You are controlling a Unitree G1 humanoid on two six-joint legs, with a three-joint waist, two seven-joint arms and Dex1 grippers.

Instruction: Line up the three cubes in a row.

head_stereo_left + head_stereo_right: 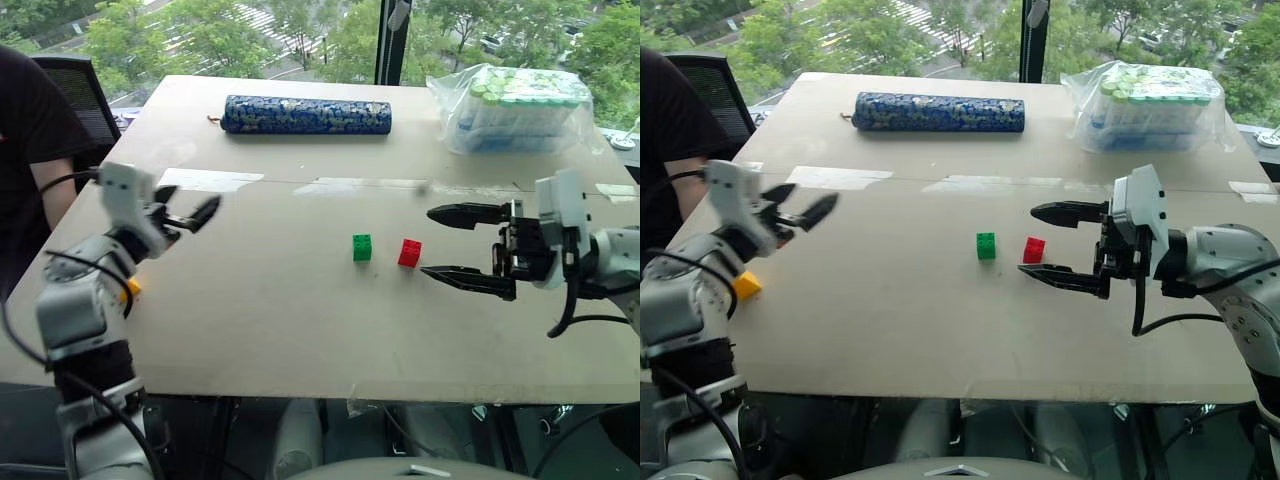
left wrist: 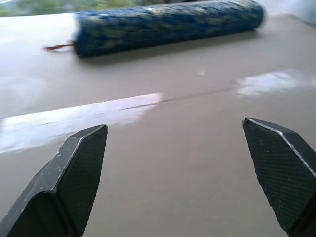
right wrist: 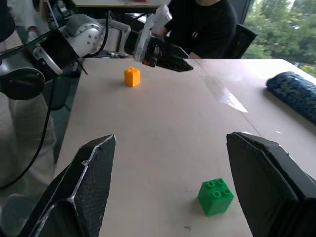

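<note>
One tabletop [image 1: 300, 330] carries everything. Two grippers hover over it: the left gripper [image 1: 192, 216] and right gripper [image 1: 462, 246], both with fingers spread and empty. One blue roll [image 1: 306, 115] and one bag of bottles [image 1: 517, 108] lie at the far edge. Three cubes: green cube [image 1: 362, 247] just beside red cube [image 1: 409, 252] mid-table, yellow cube [image 1: 746, 285] well apart by the left arm.

Silver-grey jointed arms with white wrist housings, looped black cables, and 2 black textured fingers per pincer.

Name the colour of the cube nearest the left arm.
Yellow cube, clearest in the right wrist view.
</note>
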